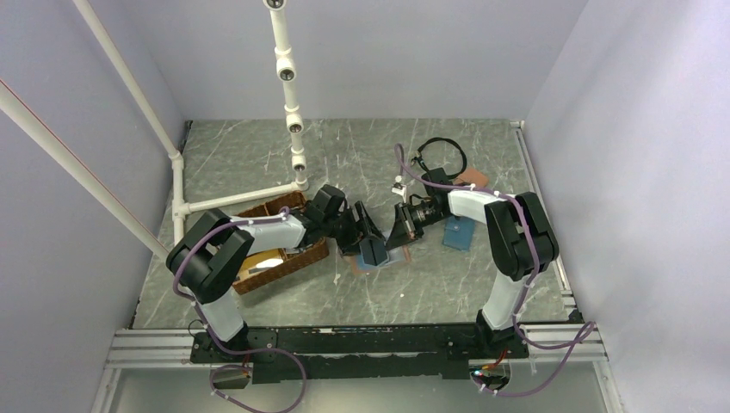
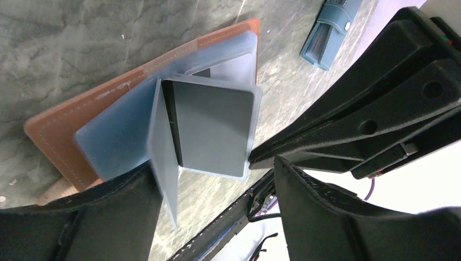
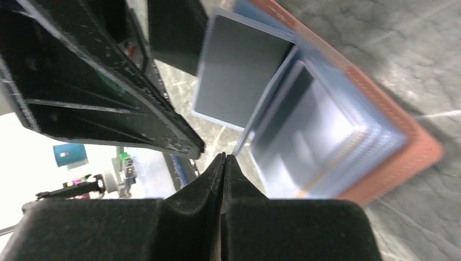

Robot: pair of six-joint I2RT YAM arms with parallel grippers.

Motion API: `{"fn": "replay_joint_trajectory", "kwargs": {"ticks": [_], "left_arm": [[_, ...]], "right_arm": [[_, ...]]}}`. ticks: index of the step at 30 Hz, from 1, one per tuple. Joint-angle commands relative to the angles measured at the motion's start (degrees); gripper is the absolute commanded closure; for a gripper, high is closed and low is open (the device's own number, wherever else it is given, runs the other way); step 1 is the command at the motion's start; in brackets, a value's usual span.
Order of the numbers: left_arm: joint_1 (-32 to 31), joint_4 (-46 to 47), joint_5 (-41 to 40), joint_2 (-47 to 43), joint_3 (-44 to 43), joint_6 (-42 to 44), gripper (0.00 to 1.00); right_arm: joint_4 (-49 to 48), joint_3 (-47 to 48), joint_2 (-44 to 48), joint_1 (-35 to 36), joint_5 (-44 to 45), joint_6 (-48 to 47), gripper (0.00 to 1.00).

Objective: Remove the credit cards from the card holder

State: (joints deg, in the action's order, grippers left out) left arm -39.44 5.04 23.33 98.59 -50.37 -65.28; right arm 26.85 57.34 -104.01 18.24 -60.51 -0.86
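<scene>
Grey marbled table (image 1: pixel 448 292): left gripper (image 2: pixel 212 169), jaws apart, straddles a credit card (image 2: pixel 215 128) standing in the card holder (image 2: pixel 60 136); right gripper (image 3: pixel 223 163) pinched shut. Next, probably: clamp, pull.

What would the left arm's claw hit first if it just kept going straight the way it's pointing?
Most likely the grey card, which stands up from the open brown wallet right between the left gripper's open jaws. Depth is hard to judge from this view.

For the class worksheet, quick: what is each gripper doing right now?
Left gripper: jaws open.
Right gripper: jaws shut by the card holder; grasp cannot be told.
</scene>
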Motion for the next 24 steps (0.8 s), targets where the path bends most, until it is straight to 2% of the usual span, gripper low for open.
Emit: {"fn": "replay_joint_trajectory", "kwargs": {"ticks": [1,3,6,10,14,19,24], "left_arm": [[0.2,-1.6,-0.3,-1.8,-0.7,-0.3,0.29],[0.2,-4.2,-0.9,-1.5,-1.4,0.3,0.37],[0.3,-7.1,-1.2,-0.9,-2.5,1.0,0.43],[0.2,-9.0,-1.2,-0.1,-3.4,1.6,0.6],[0.3,-11.6,-1.7,0.4,-4.8,2.6,0.69],[0.3,-13.6,-1.8,0.8,-6.5,4.0,0.98],[0.3,-11.0,-0.3,0.7,-6.6,5.3,1.0]], "right_arm": [[1.3,2.2,-0.6,0.5,7.8,-1.5,0.99],[1.7,2.4,-0.1,0.5,10.9,-1.9,0.98],[1.9,2.4,0.8,0.5,13.9,-2.5,0.92],[1.2,1.7,1.6,0.5,12.3,-2.6,0.87],[1.7,2.2,1.6,0.5,12.4,-3.0,0.86],[3.0,3.1,2.5,0.4,14.0,-4.9,0.82],[4.7,3.8,6.2,-0.1,13.3,-8.8,0.69]]}}
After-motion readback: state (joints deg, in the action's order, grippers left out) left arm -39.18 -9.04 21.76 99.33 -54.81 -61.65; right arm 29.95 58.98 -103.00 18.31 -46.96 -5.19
